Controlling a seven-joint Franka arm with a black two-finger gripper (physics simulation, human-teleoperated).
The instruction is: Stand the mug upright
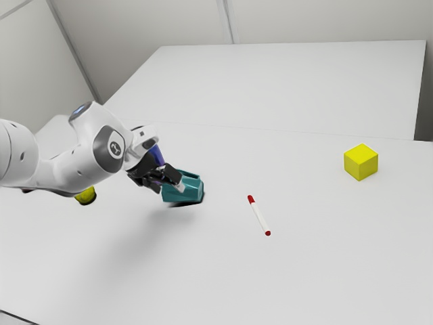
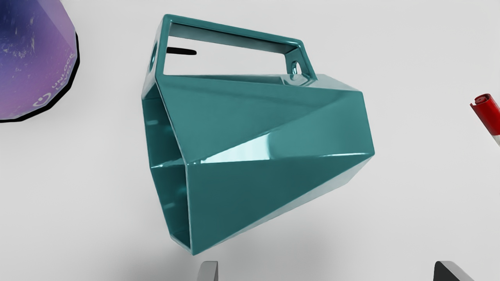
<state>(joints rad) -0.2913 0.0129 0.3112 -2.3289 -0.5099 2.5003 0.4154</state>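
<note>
My arm came in from the exterior view's left, the hand angled down toward that view's right. My gripper point(image 1: 170, 189) was spread wide, its fingers apart, close by the mug point(image 1: 192, 191). The mug lay on its side on the table point(image 1: 223, 277), its long axis running roughly from the blue-purple object point(image 2: 33, 58), where the mouth faced, toward the red-capped marker point(image 1: 259, 215), where the base pointed. Its handle point(image 2: 234, 31) was on the side away from my fingertips.

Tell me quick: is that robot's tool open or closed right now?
Tool: open, its fingers wide apart, holding nothing; the teal mug lies on its side.
</note>
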